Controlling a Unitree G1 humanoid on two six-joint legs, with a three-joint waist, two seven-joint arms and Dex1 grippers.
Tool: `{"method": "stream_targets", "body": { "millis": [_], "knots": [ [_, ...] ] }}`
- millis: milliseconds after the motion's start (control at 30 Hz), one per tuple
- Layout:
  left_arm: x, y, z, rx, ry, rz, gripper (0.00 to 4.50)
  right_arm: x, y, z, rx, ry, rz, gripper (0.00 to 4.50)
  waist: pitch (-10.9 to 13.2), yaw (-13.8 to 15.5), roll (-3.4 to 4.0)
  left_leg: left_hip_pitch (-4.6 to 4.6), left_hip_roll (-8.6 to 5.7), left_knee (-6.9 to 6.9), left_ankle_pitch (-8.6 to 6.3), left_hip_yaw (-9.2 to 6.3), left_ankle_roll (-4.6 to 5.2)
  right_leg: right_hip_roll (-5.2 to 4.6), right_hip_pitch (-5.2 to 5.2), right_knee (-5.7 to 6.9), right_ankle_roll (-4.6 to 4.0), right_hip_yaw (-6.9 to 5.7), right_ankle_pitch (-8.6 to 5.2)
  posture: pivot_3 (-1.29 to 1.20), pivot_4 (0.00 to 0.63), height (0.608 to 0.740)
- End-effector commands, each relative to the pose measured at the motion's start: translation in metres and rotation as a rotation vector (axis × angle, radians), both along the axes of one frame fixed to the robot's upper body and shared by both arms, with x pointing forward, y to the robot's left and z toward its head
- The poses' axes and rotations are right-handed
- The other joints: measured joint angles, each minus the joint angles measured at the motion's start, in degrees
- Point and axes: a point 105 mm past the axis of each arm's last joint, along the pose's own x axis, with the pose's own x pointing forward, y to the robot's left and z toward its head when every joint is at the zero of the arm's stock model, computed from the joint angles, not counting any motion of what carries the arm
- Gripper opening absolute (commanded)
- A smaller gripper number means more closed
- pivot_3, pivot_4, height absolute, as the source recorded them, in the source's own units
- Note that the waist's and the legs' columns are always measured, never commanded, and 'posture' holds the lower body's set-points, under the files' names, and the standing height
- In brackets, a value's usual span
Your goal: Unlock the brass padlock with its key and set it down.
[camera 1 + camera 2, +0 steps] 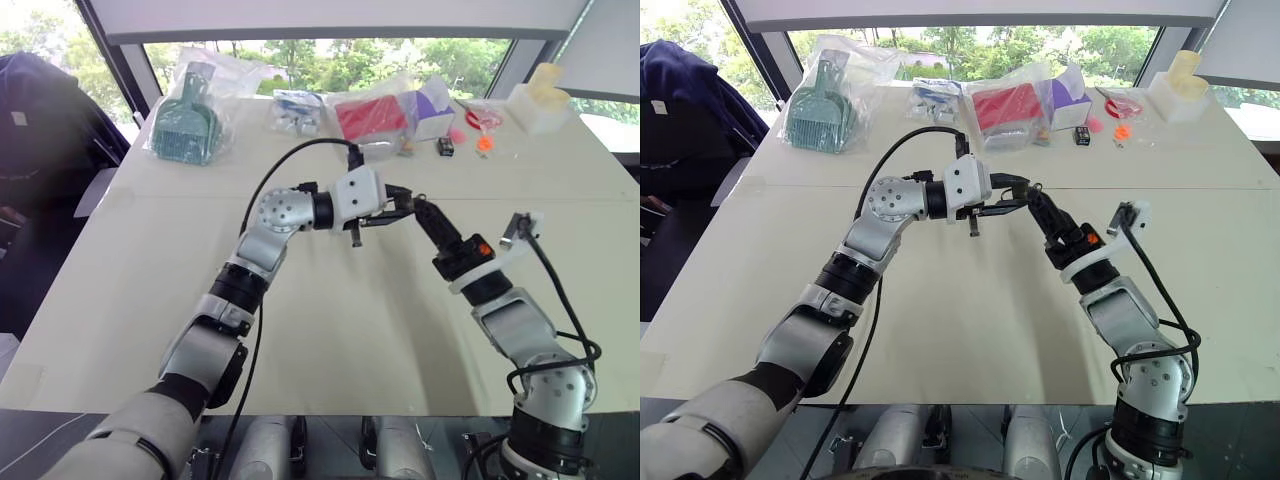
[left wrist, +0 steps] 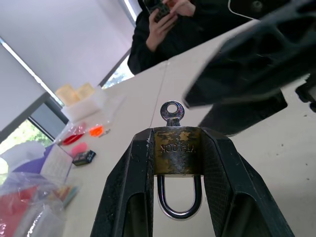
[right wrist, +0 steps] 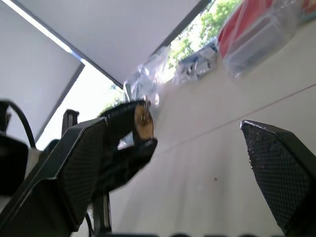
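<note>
Clearly the padlock (image 2: 177,150) sat clamped between the two fingers (image 2: 131,187) of the left gripper (image 1: 398,206), held up off the table (image 1: 330,330); its brass body was pinched on both sides, the silver shackle (image 2: 179,197) hung back toward the wrist between the fingers, and the key (image 2: 172,112) stood in the end of the body that faced away from that gripper, its round bow free in the open; the shackle looked closed, so the lock was judged not yet undone. The right gripper (image 3: 197,163) had its jaws spread wide and held nothing; in the head views it came up close against the left fingertips, and in its own wrist view the brass body (image 3: 143,122) showed just past one finger, in the gap between the two but nearer that one.

The step in hand was judged to be taking the key's bow with the right fingers; to do it well, the right gripper should shift until the bow lay squarely between its pads, then close on the flat of the bow alone, clear of the left fingers; the turn should run about the key's own line, with the left grip kept firm so the body could not spin; a skewed pinch on so thin a key might slip or pull it out.
</note>
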Motion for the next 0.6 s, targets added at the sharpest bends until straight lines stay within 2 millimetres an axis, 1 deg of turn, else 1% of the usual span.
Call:
{"method": "stream_targets", "body": {
  "millis": [33,200,233,300,333,500,533,600],
  "knots": [
    [-0.007,-0.003,0.025,-0.078,-0.068,-0.02,0.79,0.0,-0.008,0.017,0.028,-0.054,-0.01,4.5,0.0,0.0,0.0,0.0,0.0,0.0,0.0,0.0,0.0,0.0,0.0,0.0,0.0,0.0,0.0,0.0,0.15,0.735],
    [-0.011,-0.004,0.028,-0.086,-0.074,-0.032,0.79,-0.002,-0.006,0.022,0.025,-0.065,0.024,4.5,0.0,-0.1,0.01,0.01,0.0,-0.02,0.0,0.0,0.01,0.03,0.02,0.0,0.03,0.0,0.01,0.0,0.15,0.735],
    [-0.011,-0.004,0.027,-0.084,-0.077,-0.035,0.79,-0.001,-0.005,0.022,0.022,-0.063,0.03,4.24,0.0,-0.1,0.01,0.01,0.0,-0.02,0.0,0.0,0.01,0.03,0.02,0.0,0.04,0.0,0.01,0.0,0.15,0.735],
    [-0.013,-0.004,0.027,-0.081,-0.086,-0.043,0.79,0.0,-0.004,0.021,0.023,-0.059,0.036,3.61,0.0,-0.1,0.01,0.02,0.0,-0.01,0.0,0.0,0.01,0.03,0.04,0.0,0.04,0.0,0.01,0.0,0.15,0.735],
    [-0.014,-0.005,0.027,-0.08,-0.09,-0.047,0.79,0.001,-0.003,0.021,0.024,-0.058,0.038,3.16,0.0,-0.1,0.01,0.02,0.0,-0.01,0.0,0.0,0.01,0.03,0.04,-0.01,0.04,0.0,0.01,0.0,0.15,0.735],
    [-0.017,-0.006,0.028,-0.075,-0.114,-0.056,0.79,0.002,0.003,0.022,0.033,-0.056,0.061,0.43,0.0,-0.1,0.01,0.02,0.01,-0.01,0.0,-0.01,0.01,0.04,0.04,0.0,0.04,0.0,0.01,0.0,0.15,0.735],
    [-0.018,-0.006,0.028,-0.072,-0.127,-0.056,0.79,0.002,0.004,0.022,0.037,-0.055,0.061,0.02,0.0,-0.1,0.01,0.02,0.01,-0.01,0.0,0.0,0.01,0.04,0.04,0.0,0.04,0.0,0.01,0.0,0.15,0.735],
    [-0.019,-0.006,0.028,-0.072,-0.155,-0.054,0.79,0.003,0.005,0.022,0.046,-0.053,0.06,0.02,0.0,-0.1,0.01,0.02,0.01,-0.01,0.0,0.0,0.01,0.04,0.05,-0.01,0.04,0.0,0.01,0.0,0.15,0.735]
  ]
}}
